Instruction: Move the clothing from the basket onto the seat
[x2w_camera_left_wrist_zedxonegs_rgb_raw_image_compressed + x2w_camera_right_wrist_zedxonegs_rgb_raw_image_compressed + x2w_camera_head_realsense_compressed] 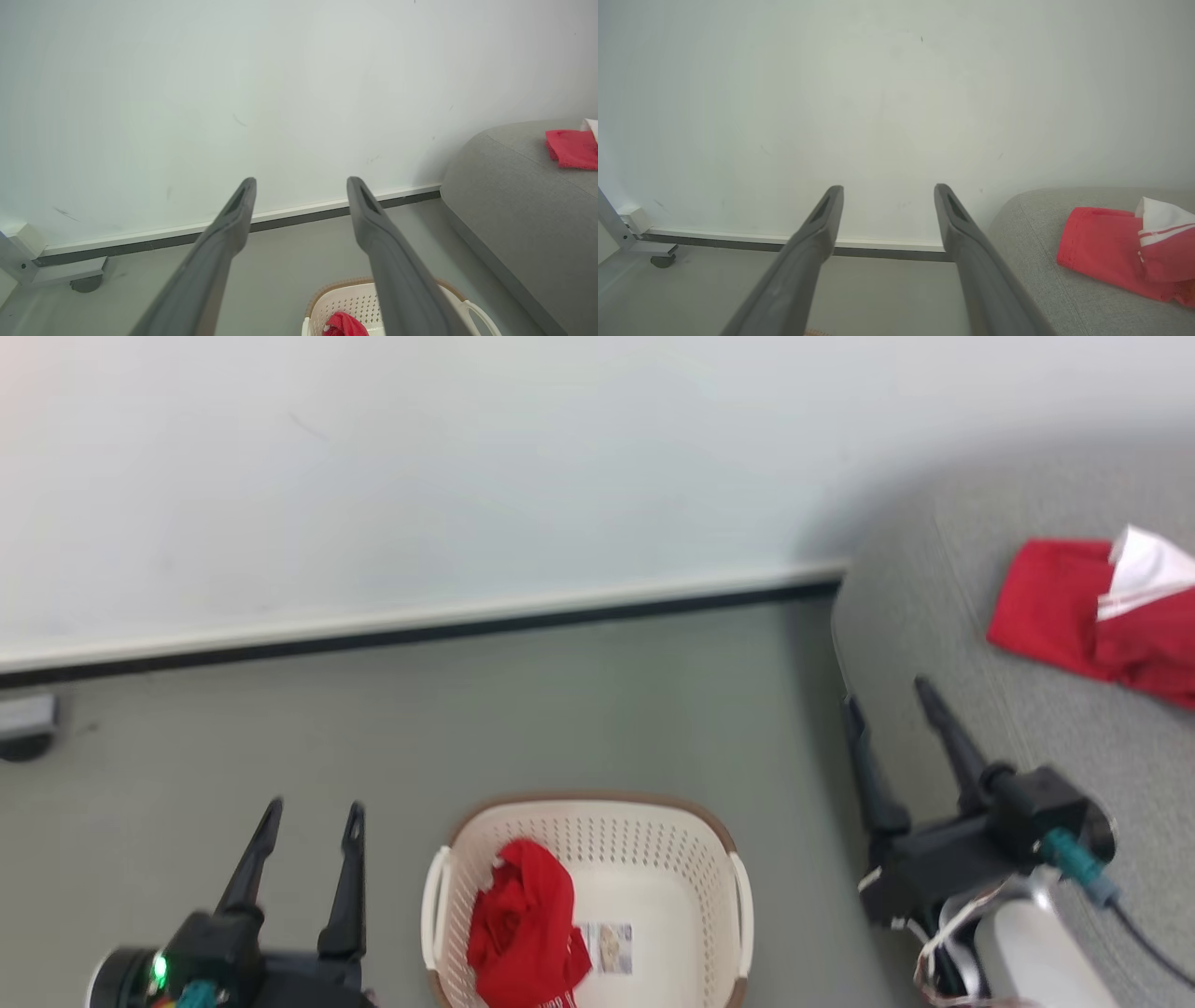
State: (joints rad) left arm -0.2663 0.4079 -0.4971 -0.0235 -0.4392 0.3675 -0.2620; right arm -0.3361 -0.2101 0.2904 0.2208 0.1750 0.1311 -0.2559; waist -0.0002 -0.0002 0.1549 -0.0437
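Grey floor [607, 709] carries the basket [691, 840] at 6 o'clock in the head view. 1 red garment [523, 924] lies bunched against its left wall, long axis 12 to 6. Left gripper [313, 807], jaws wide and empty, has it at 4 o'clock and is judged nearer. Right gripper [887, 694], also wide and empty, hangs at the edge of the seat [934, 616]. The 2nd red garment [1064, 607] rests on the seat at 2 o'clock, with the white wall [467, 476] beyond
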